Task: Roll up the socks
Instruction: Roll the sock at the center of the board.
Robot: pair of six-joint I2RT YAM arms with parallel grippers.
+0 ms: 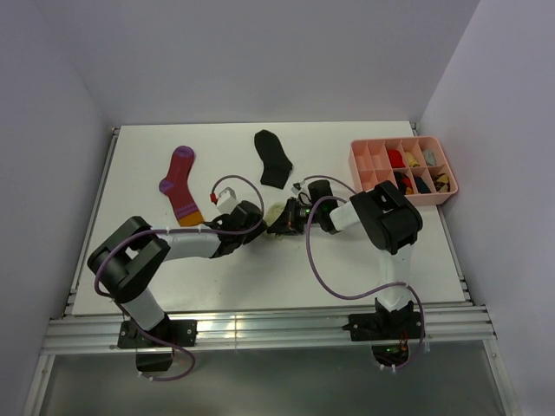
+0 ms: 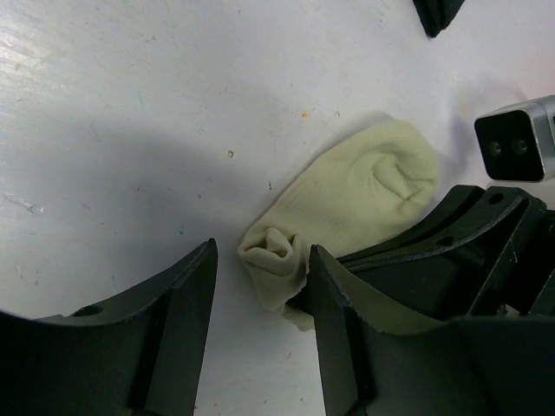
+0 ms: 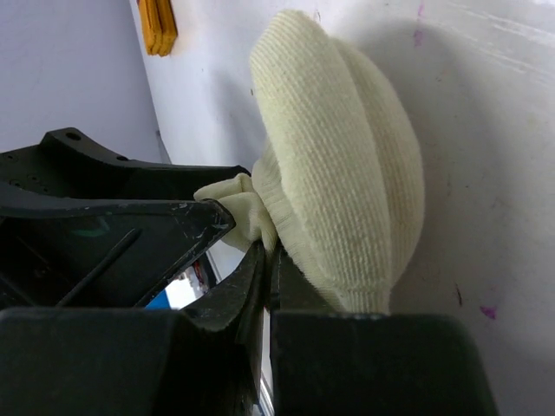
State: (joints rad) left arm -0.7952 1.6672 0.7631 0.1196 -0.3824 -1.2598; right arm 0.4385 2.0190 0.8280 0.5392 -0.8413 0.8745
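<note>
The small cream sock [image 1: 277, 211] lies mid-table between my two grippers. My left gripper [image 2: 260, 258] is open, and the sock's rolled-up end [image 2: 274, 251] sits between its fingers, against the right one. My right gripper [image 3: 267, 258] is shut on the cream sock [image 3: 347, 165], pinching its edge at the fingertips. In the top view the left gripper [image 1: 260, 224] and right gripper [image 1: 291, 217] meet at this sock. The black ankle sock [image 1: 273, 158] lies flat behind them. The magenta striped sock [image 1: 179, 184] with an orange cuff lies at the left.
A pink compartment tray [image 1: 359, 160] holding several small colourful items stands at the back right, against the wall. White walls close in the table on three sides. The right gripper's black fingers [image 2: 434, 234] crowd the left wrist view's right side.
</note>
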